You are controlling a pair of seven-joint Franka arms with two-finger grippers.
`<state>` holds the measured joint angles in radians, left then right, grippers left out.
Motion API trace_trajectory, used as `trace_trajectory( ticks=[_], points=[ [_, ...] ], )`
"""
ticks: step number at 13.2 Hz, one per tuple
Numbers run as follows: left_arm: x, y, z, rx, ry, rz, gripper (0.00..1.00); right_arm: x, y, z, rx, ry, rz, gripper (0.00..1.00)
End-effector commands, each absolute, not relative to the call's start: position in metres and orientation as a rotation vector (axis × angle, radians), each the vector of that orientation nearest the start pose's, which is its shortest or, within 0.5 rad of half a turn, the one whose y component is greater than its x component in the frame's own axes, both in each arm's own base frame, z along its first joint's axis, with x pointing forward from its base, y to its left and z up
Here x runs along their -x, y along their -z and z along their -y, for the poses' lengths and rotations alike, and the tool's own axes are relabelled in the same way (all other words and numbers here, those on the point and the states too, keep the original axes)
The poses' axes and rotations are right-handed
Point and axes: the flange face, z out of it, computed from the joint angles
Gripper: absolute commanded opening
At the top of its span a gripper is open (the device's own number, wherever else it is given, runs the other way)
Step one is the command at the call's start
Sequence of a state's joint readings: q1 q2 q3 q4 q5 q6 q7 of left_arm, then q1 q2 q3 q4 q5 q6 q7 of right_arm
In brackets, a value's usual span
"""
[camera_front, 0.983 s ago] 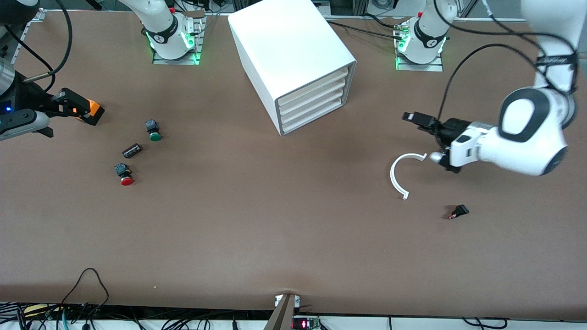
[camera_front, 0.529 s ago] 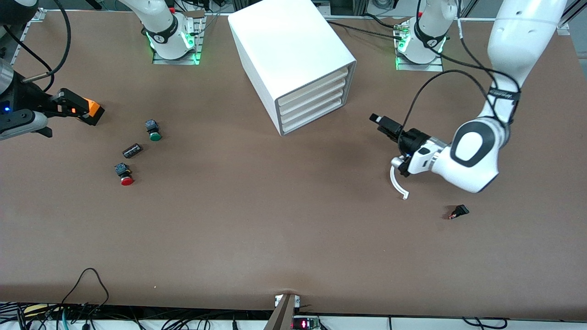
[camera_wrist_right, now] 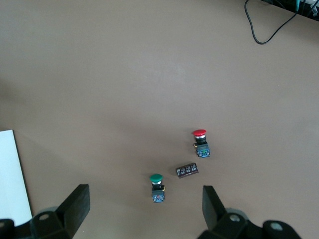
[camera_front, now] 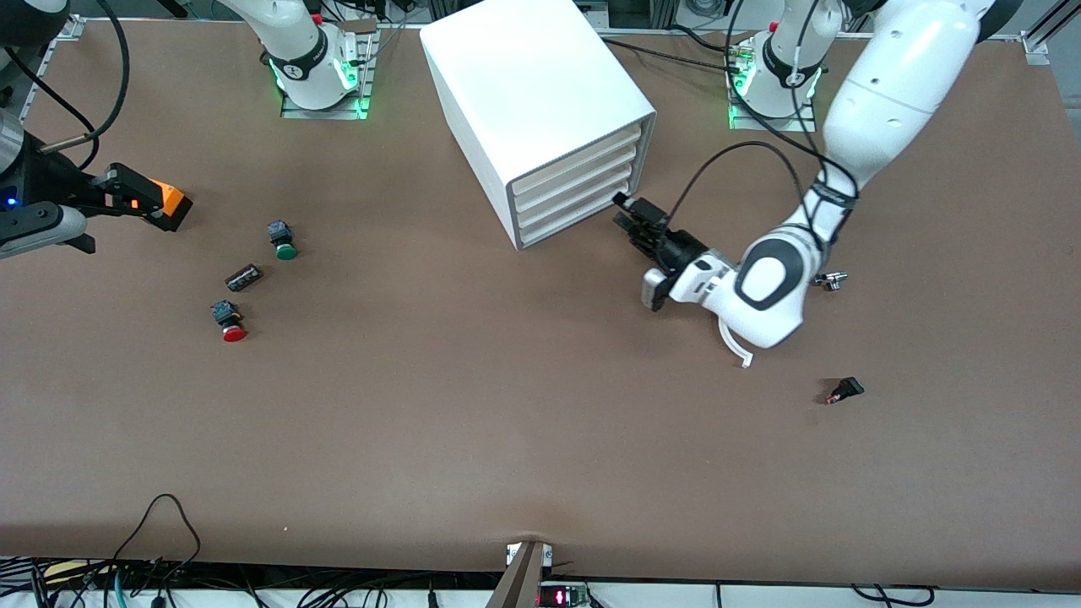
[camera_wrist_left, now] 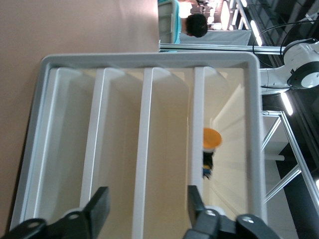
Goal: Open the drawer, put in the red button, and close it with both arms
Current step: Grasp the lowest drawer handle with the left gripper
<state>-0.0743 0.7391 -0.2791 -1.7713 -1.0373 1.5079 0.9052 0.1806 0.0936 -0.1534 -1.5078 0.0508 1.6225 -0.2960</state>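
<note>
Four shut drawers (camera_front: 574, 192) face my left gripper (camera_front: 626, 211), fingers spread; misaligned, I'd shove the cabinet (camera_front: 532, 101), while the red button (camera_front: 229, 323) lies below my open, waiting right gripper (camera_front: 156, 203).

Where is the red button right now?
The red button lies on the table toward the right arm's end, untouched, just nearer the front camera than a small black part and the green button.

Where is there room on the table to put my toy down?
The wide bare stretch of table nearer the camera than the cabinet is free. It is crowded around the red button, green button and black part, and where the left gripper reaches the drawers.
</note>
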Motion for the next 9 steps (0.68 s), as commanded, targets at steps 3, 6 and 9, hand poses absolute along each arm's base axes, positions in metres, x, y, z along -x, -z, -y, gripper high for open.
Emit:
trace_trajectory(
  ticks=[3,6,9],
  points=[
    [-0.496,-0.171,0.327,-1.531,0.491,0.635,0.53,-0.587,-0.61,-0.022,3.071,0.051,0.519,1.0],
    [-0.481,-0.163,0.34,-1.532,0.508,0.626,0.48,-0.587,-0.61,-0.022,3.071,0.051,0.519,1.0],
    [-0.467,-0.157,0.352,-1.535,0.517,0.612,0.45,-0.587,-0.61,-0.022,3.072,0.051,0.52,1.0]
  ],
)
